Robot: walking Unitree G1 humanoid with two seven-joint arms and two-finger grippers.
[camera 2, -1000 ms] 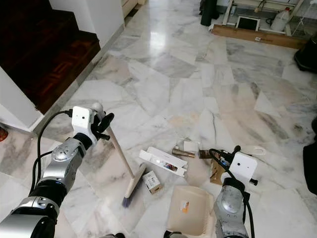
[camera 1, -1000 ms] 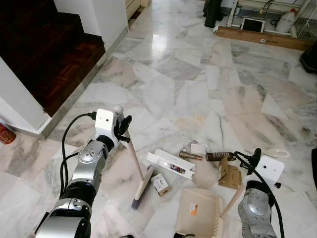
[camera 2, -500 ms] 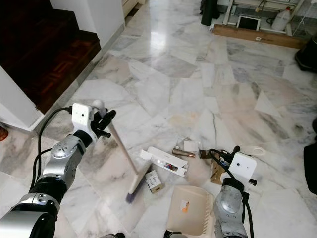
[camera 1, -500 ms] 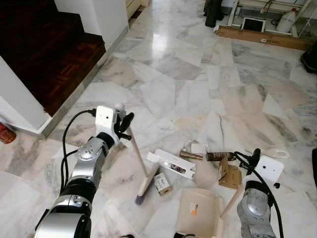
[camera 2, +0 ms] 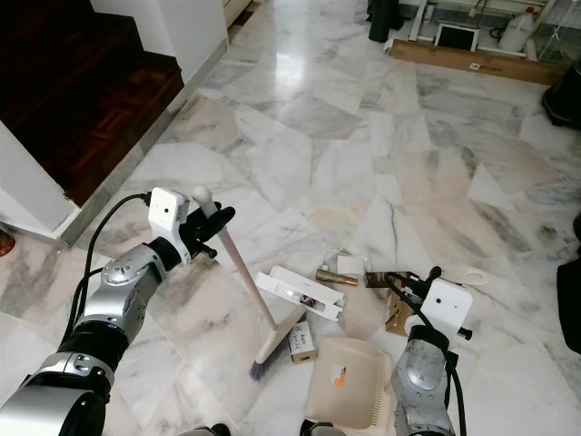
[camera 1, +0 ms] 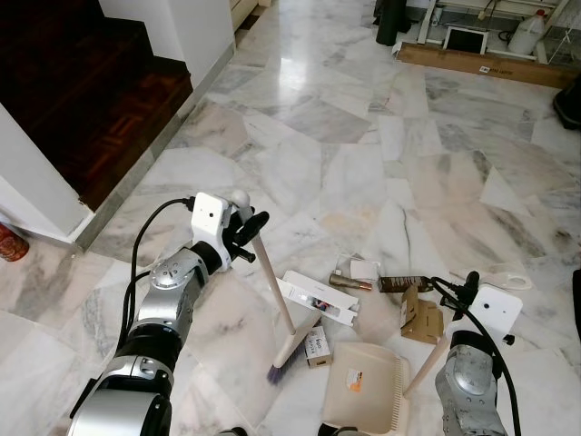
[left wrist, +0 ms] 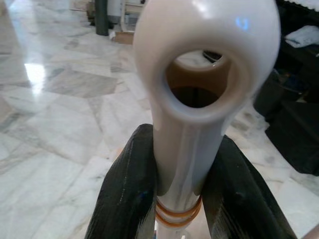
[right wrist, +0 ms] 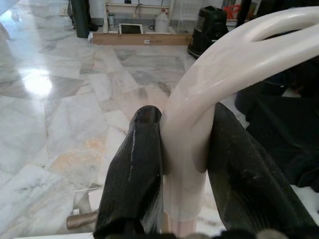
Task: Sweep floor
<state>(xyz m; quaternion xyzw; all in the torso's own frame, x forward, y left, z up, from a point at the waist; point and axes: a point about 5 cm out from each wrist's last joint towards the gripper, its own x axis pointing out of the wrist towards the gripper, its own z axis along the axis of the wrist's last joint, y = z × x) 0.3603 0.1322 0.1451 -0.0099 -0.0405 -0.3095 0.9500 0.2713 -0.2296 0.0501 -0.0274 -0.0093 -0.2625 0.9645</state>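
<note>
**Broom head at the litter, dustpan waiting beside it**

Left eye view: the left gripper [camera 1: 249, 238] clamps the top of the long cream plastic broom [camera 1: 277, 304], whose handle slants down to a purple-bristled head resting on the grey-veined marble floor [camera 1: 363, 145]. The head touches a small printed carton [camera 1: 317, 346], just beside the flat cream plastic dustpan [camera 1: 365, 389]. Beyond the dustpan lie a long white box [camera 1: 316, 298], a brown tube [camera 1: 349, 283], a dark wrapper [camera 1: 399, 286] and a torn cardboard piece [camera 1: 419, 319].

Right eye view: the right gripper [camera 2: 418, 287] holds the dustpan's upright handle, the pan lying flat on the floor with its open edge toward the litter.

Left wrist view: two black fingers [left wrist: 127, 191] pinch the broom's shaft just below its hanging loop.

Right wrist view: both black fingers [right wrist: 134, 174] are closed on the dustpan's curved handle.

Judged from this, the stroke should stay short and low, bristles pressed to the floor, drawing the carton straight toward the dustpan's lip. The pan should be kept flat and steady, or light pieces may slide under it.
</note>
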